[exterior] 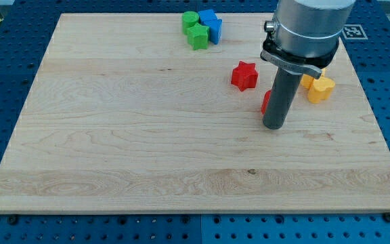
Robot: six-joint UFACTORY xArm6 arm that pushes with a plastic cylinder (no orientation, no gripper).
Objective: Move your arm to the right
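Our arm carries no jaws at all, only a straight dark rod, and my tip (275,127) rests on the pale wooden desk (114,135) right of centre. Just behind the rod, at its left edge, a small red block (265,101) peeks out, mostly hidden, so we cannot tell its shape or whether the rod touches it. A red star-shaped block (244,75) sits near it, toward the view's upper left. To the view's right of the rod lie two yellow blocks (319,87), partly covered by the arm's grey body. Far off at the view's top, two green blocks (195,30) and two blue blocks (210,24) huddle together.

The task names no block, only travel to the right. We judge a straight slide toward the view's right along the tip's present line would pass below the yellow blocks. Keeping that line low on the desk should leave the yellow blocks undisturbed, and moving away from the hidden red block should leave it where it lies.
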